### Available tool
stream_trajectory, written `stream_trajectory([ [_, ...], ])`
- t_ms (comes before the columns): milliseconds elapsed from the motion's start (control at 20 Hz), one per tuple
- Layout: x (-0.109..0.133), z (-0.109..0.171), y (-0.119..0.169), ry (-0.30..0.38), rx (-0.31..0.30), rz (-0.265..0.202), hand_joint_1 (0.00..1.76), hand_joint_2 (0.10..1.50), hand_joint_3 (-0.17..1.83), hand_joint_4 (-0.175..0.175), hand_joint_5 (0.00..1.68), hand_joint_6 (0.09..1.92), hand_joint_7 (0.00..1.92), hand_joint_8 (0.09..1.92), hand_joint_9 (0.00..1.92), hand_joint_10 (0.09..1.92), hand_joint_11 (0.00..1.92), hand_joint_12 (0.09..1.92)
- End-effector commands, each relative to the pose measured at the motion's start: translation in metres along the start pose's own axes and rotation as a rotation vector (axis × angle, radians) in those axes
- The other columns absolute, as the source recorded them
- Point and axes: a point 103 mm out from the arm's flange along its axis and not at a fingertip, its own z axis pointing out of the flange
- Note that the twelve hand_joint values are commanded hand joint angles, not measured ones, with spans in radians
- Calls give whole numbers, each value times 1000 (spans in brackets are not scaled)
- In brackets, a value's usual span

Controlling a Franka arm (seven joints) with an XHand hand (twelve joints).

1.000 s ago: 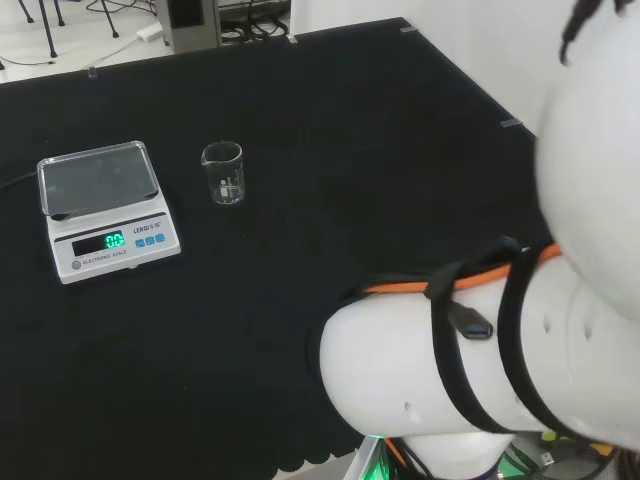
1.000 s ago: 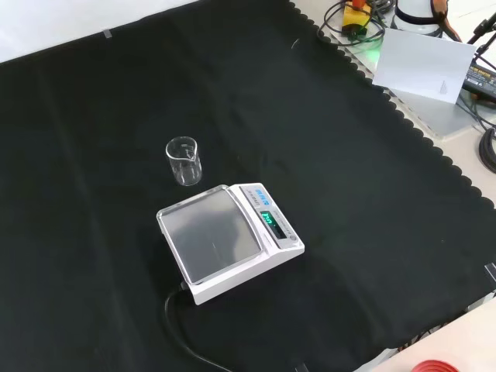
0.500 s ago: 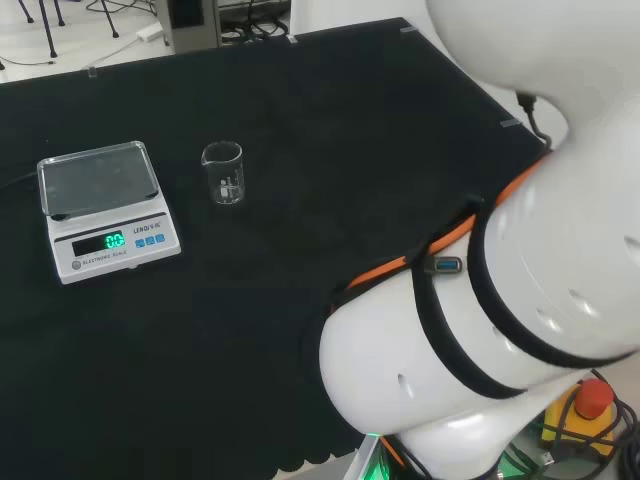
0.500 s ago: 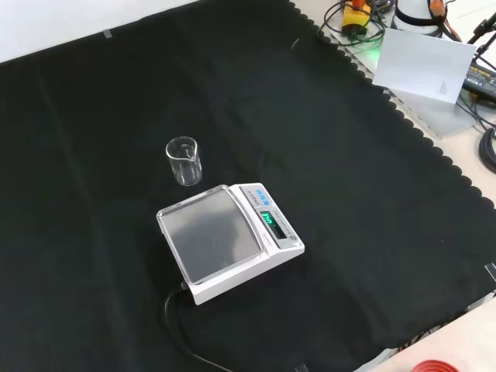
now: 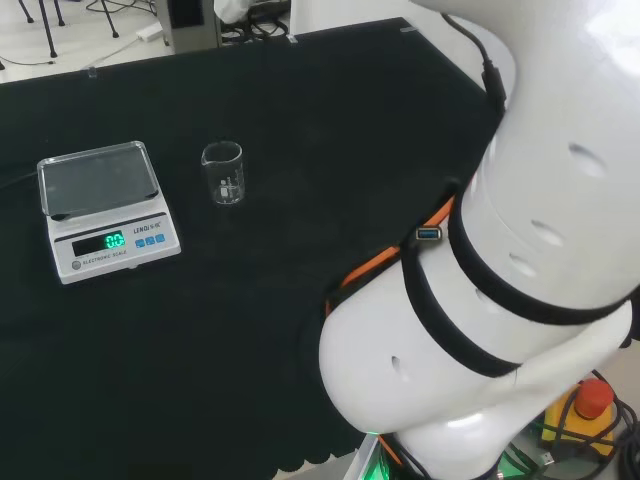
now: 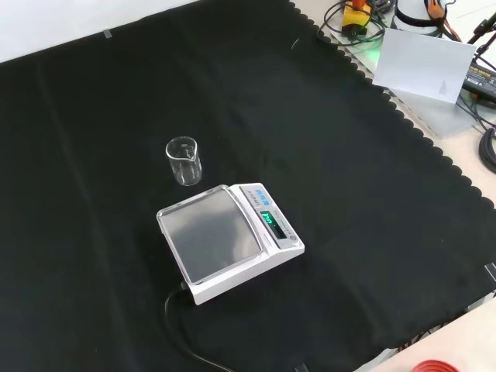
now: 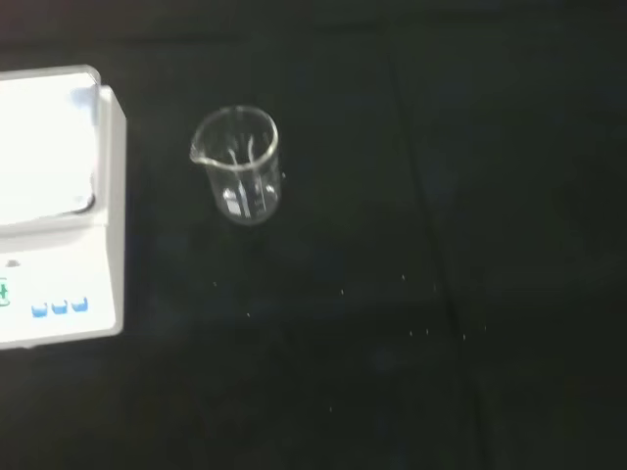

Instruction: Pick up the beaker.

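A small clear glass beaker (image 5: 222,172) stands upright and empty on the black cloth, just right of a white digital scale (image 5: 105,210) in the head view. In the front view the beaker (image 6: 184,161) stands just behind the scale (image 6: 225,240), a little to its left. The wrist view looks down on the beaker (image 7: 238,164) from some way off, with its spout turned toward the scale (image 7: 54,196). Nothing touches the beaker. The arm's big white links (image 5: 500,300) rise at the right of the head view.
The scale's black cable (image 6: 182,333) runs toward the front edge of the cloth. A white sheet (image 6: 422,66) and cables lie off the cloth at the front view's top right. A red ring (image 6: 434,366) shows at its lower right corner.
In the head view the arm's white links have swung up and leftward over the right side of the bench. The beaker and the scale have not moved.
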Motion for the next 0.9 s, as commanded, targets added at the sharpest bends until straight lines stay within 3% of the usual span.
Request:
stream_trajectory([
  [50,1,26,40,-14,53,-8,580,751,104,-2,386,312,444,675,466,770,128,1476],
  [500,23,32,92,-40,62,-31,580,752,94,4,286,191,314,690,404,791,79,1490],
  [600,27,32,103,-28,32,-31,580,753,90,4,237,128,241,690,366,806,44,1500],
  [900,43,46,130,-2,-138,-13,578,752,82,9,153,87,121,674,278,833,0,1459],
])
